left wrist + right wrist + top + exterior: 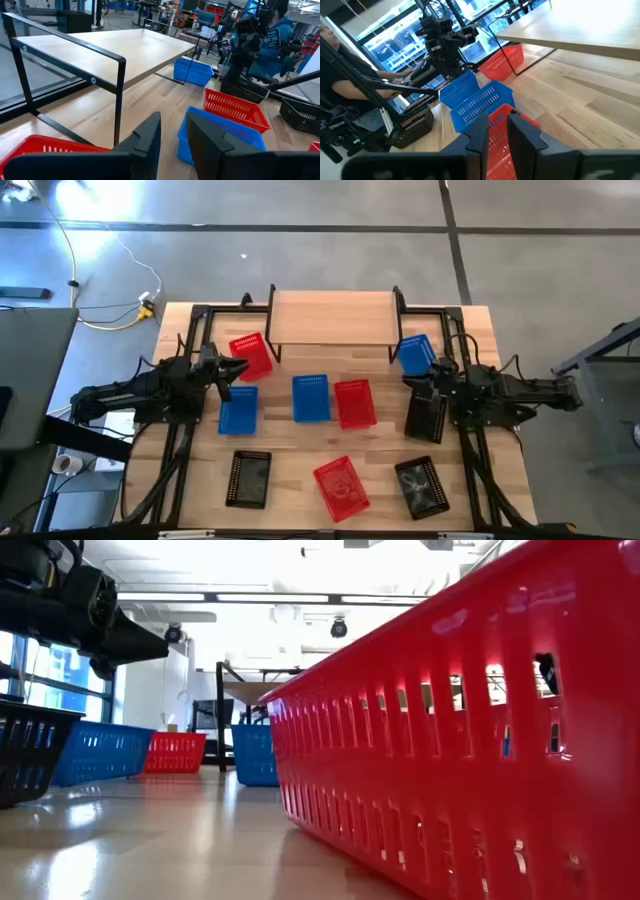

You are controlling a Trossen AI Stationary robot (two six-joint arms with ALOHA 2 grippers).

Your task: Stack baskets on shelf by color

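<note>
The shelf stands at the table's far edge with a bare plank top. Nine baskets lie on the table: red, blue, blue, red, blue, black, black, red, black. My left gripper hovers open between the far-left red and blue baskets; its wrist view shows it holding nothing. My right gripper is open between the far-right blue basket and a black one, also holding nothing.
The shelf's black metal legs stand near my left gripper. In the low view a red basket fills the near right. Bare tabletop lies between the middle and near rows of baskets. A person shows beyond the table.
</note>
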